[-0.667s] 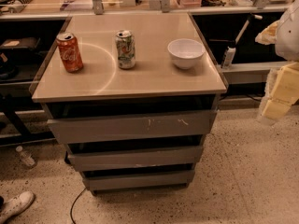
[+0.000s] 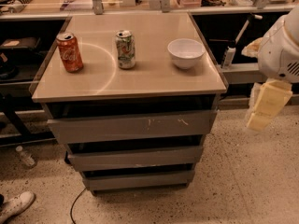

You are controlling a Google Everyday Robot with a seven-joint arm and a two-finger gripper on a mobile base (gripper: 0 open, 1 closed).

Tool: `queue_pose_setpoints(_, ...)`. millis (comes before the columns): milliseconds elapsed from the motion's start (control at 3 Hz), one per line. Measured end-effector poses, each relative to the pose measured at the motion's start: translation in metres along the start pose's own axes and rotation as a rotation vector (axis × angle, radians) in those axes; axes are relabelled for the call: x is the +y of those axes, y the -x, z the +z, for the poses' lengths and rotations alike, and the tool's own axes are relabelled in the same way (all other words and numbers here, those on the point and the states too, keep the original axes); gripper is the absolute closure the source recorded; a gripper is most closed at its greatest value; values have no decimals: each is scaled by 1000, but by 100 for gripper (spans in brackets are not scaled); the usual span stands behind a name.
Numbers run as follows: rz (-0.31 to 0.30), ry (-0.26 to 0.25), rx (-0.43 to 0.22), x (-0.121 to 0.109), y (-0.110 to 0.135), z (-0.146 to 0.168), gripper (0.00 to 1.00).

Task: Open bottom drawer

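Gripper (image 2: pixel 264 105) hangs raised beside cabinet (image 2: pixel 140 80), well apart, probably to keep drawer fronts in free view; spread wide open. Bottom drawer (image 2: pixel 140 180) lies far below gripper, at cabinet foot, closed. Dark gap above front probably serves as grip place. Cola can (image 2: pixel 69 52), green can (image 2: pixel 125 49), bowl (image 2: pixel 186 53) stand higher, sideways from gripper.

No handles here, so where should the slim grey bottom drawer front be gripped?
Probably its top edge: the slim grey bottom drawer front is flat and handleless, with a dark gap above the lip, reachable from the front. The cream gripper hangs right of the grey cabinet.
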State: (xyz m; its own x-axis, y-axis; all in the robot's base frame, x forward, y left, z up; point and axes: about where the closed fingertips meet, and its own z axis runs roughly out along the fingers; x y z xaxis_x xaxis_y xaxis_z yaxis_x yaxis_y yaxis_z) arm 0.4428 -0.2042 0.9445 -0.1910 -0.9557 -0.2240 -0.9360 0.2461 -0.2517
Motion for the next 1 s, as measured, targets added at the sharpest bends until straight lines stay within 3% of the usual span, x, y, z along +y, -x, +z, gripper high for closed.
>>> queue_pose_setpoints(333,-17,54,10,18,0,41,0)
queue_pose_setpoints(1000,-5,81,-26,30,3,59,0)
